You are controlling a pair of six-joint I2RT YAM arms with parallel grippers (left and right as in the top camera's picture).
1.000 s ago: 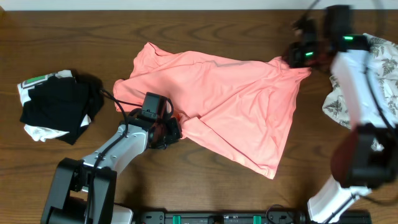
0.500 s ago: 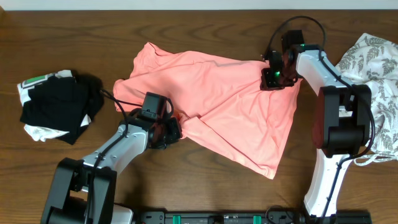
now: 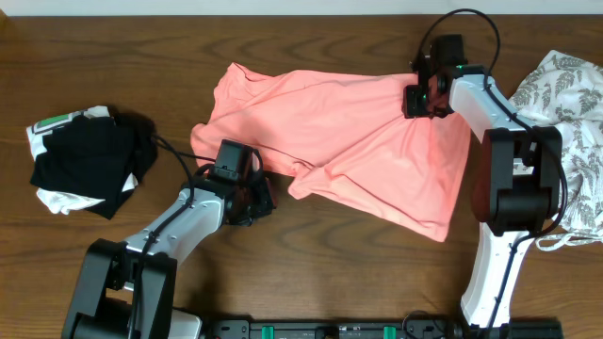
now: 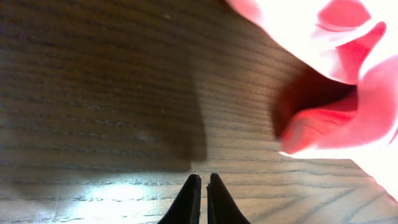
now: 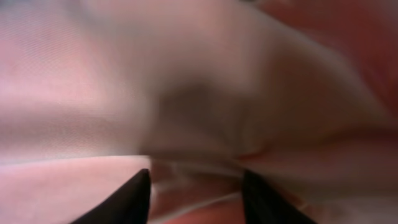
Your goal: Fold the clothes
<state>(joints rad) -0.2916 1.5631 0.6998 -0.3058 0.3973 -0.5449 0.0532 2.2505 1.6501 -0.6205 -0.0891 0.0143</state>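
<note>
Dark-brown wood-grain counter (image 3: 311, 38), viewed from above, two arms reaching in from the near edge. At centre: salmon-pink T-shirt (image 3: 358, 141), soft fabric, spread loosely and creased, running from upper left of centre down to lower right, one fold bunched along its near-left edge. At far right: white leaf-print garment (image 3: 565, 104), crumpled, partly under the right arm, apart from the pink shirt. At far left: black-and-white bundle (image 3: 85, 160), heaped, well apart from the shirt. Left hand (image 3: 256, 200): low over the counter just beside the shirt's near-left fold; in the left wrist view (image 4: 202, 180), fingers together with nothing between them, bare wood below, pink fabric ahead and to the right, not touching. Right hand (image 3: 415, 100): at the shirt's upper-right corner, on or just above the cloth; in the right wrist view (image 5: 196, 177), fingers apart, pink fabric filling the frame and showing between the tips; contact with the cloth impossible to tell from the blur.
</note>
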